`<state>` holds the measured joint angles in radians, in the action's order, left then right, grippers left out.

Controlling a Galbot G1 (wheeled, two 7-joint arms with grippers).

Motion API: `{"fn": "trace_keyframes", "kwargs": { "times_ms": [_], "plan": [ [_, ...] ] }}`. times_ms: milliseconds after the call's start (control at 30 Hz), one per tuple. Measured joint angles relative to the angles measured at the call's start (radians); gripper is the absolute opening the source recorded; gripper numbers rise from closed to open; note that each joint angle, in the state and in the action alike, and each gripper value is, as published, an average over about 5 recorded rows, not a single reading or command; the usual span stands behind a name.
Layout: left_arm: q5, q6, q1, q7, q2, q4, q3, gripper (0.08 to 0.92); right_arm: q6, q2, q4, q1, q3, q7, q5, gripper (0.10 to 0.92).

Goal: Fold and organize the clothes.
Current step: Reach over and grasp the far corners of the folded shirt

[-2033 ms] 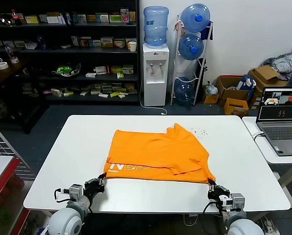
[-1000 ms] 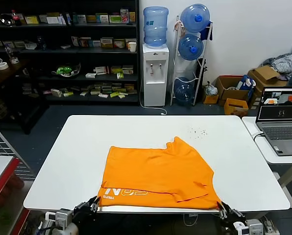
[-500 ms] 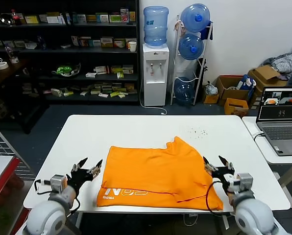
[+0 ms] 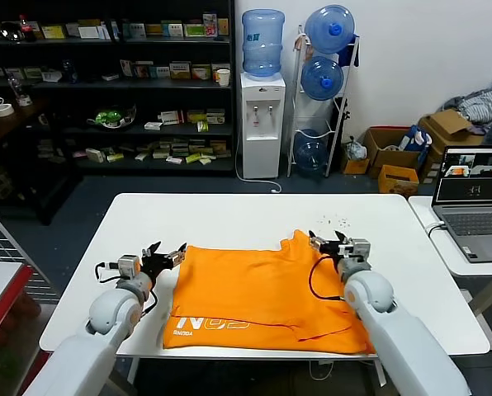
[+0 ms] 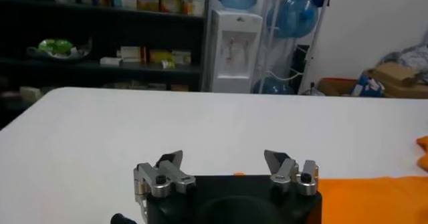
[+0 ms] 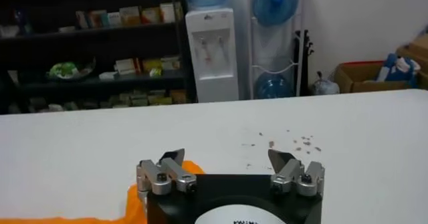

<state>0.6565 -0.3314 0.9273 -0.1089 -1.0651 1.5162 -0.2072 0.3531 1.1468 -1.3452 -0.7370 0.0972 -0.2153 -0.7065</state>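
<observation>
- While the shirt (image 4: 267,293) lies folded on the near half of the counter (image 4: 229,216), lettering toward the front edge, nothing's holding it
- left gripper (image 4: 165,254) sits spread wide by the shirt's far left corner; empty
- right gripper (image 4: 327,243) hangs released at the far right corner, over the sleeve; also empty

A storeroom-like lab: stocked shelves (image 4: 106,82), a water dispenser (image 4: 261,124), spare bottles (image 4: 327,78), cardboard boxes (image 4: 395,153), a laptop (image 4: 475,194).

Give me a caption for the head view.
Both open claws, left and right, at the orange T-shirt's far corners.
</observation>
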Motion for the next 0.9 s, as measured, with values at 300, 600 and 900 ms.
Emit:
{"fn": "trace_keyframes", "kwargs": {
  "times_ms": [300,600,900],
  "plan": [
    [0.013,-0.022,-0.071,0.009,-0.021,-0.093,0.061,0.823,0.024,0.047,0.136,0.070,-0.043,0.030,0.005,0.823],
    [0.014,-0.030,-0.106,0.017,-0.033,-0.138,0.102,0.819,0.048,0.058,0.180,0.092,-0.065,0.037,0.001,0.820],
    [0.004,-0.035,-0.120,0.019,-0.041,-0.157,0.124,0.617,0.071,0.056,0.168,0.094,-0.084,0.028,-0.013,0.611]
  ]
}}
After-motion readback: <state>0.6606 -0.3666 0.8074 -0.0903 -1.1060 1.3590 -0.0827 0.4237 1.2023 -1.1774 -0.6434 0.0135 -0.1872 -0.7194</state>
